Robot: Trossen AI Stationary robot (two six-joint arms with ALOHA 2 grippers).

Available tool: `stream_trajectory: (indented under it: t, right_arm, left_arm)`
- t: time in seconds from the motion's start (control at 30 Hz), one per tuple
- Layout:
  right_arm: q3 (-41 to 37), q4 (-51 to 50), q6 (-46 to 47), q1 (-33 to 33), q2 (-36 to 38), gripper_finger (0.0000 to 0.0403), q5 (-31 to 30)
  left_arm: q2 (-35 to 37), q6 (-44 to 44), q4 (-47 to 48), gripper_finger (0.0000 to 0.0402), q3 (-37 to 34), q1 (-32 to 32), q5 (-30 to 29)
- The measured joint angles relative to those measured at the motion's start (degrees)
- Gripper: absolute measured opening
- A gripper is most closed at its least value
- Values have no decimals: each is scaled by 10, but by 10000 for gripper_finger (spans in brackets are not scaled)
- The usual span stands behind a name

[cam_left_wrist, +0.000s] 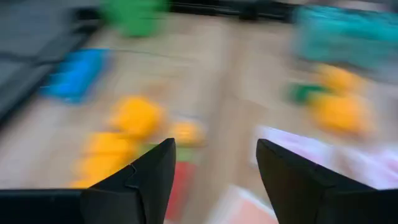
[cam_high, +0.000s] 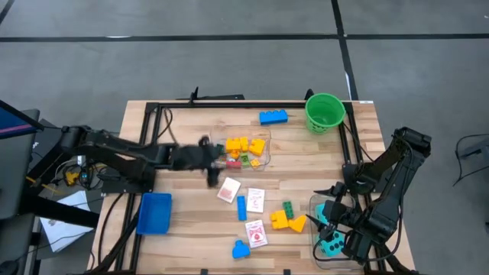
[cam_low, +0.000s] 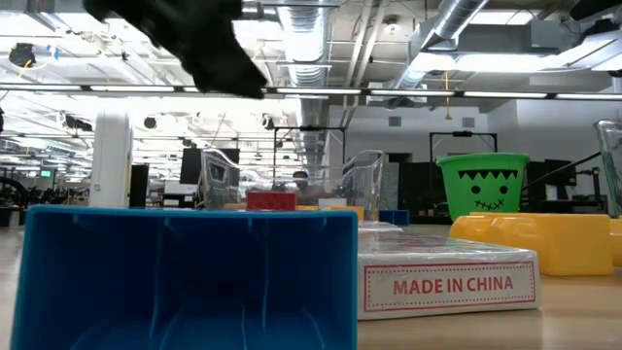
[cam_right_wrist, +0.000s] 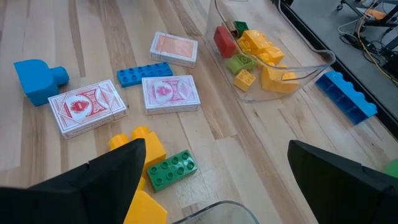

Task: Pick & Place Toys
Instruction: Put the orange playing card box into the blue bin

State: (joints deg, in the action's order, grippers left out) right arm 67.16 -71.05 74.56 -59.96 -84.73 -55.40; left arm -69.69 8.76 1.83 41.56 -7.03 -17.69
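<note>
Loose toys lie flat on the wooden table: three white-and-red cards (cam_high: 255, 199) (cam_right_wrist: 170, 93), a flat blue brick (cam_right_wrist: 146, 73), a blue block (cam_high: 241, 249) (cam_right_wrist: 38, 79), a green brick (cam_right_wrist: 173, 168) and yellow bricks (cam_high: 286, 221). A long blue brick (cam_high: 273, 117) lies at the far side. A clear tub (cam_high: 246, 149) (cam_right_wrist: 267, 56) holds yellow, red and green bricks. My left gripper (cam_high: 216, 158) (cam_left_wrist: 214, 168) is open and empty, just left of that tub. My right gripper (cam_high: 325, 205) (cam_right_wrist: 217, 180) is open and empty, above the yellow bricks at the right.
A green bucket (cam_high: 325, 112) (cam_low: 483, 185) stands at the far right. A blue tray (cam_high: 154, 212) (cam_low: 185, 272) lies near left. A second clear tub (cam_high: 334, 243) with teal dice sits under my right arm at the near right. A black frame (cam_high: 229, 105) edges the work area.
</note>
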Motion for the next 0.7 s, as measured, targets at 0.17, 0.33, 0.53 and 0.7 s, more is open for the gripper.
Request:
stream_trajectory:
  t: [0.17, 0.33, 0.53, 0.7]
  right_arm:
    - [0, 1, 0, -4, 0, 384, 1]
    - [0, 4, 0, -4, 0, 384, 1]
    - [0, 3, 0, -3, 0, 384, 1]
    - [0, 3, 0, -3, 0, 384, 1]
  left_arm:
    - [15, -23, 2, 241, -25, -103, 43]
    - [-9, 6, -21, 295, -36, -165, 8]
    - [-89, 26, -92, 352, -55, -172, 25]
    - [-170, 27, -145, 355, -59, -166, 95]
